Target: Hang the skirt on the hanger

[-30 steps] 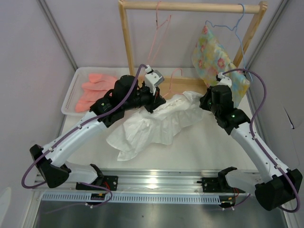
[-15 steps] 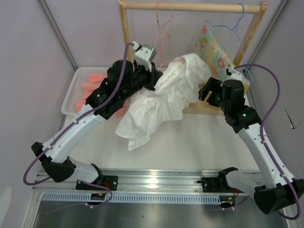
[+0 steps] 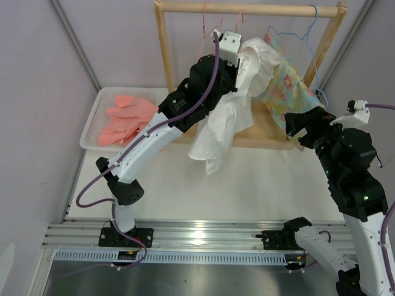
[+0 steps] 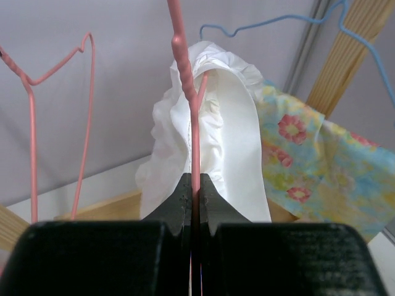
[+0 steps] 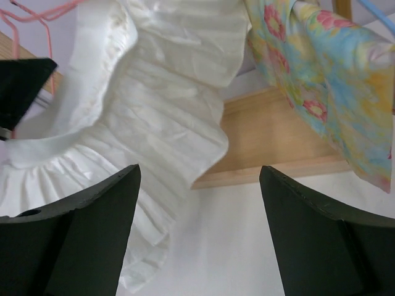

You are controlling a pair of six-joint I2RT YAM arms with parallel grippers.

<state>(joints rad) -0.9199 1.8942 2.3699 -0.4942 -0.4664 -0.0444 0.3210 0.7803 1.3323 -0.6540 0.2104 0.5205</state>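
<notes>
Two pincers, two very different jobs from what we can see. Our left pincer (image 4: 193, 185) is pinched tight on the pink wire hanger (image 4: 193, 123), up near the top rail of the wooden rack (image 3: 247, 8). The white ruffled skirt (image 3: 225, 120) is bunched over that hanger just past the fingertips and hangs down in front of the rack's bottom board. We can't tell if it's properly seated. Our right pincer (image 5: 200, 179) is spread wide with nothing in it, off to the skirt's right and apart from it. The yellow floral cloth (image 3: 290, 92) on a light blue hanger (image 4: 278, 23) hangs just beside the skirt.
</notes>
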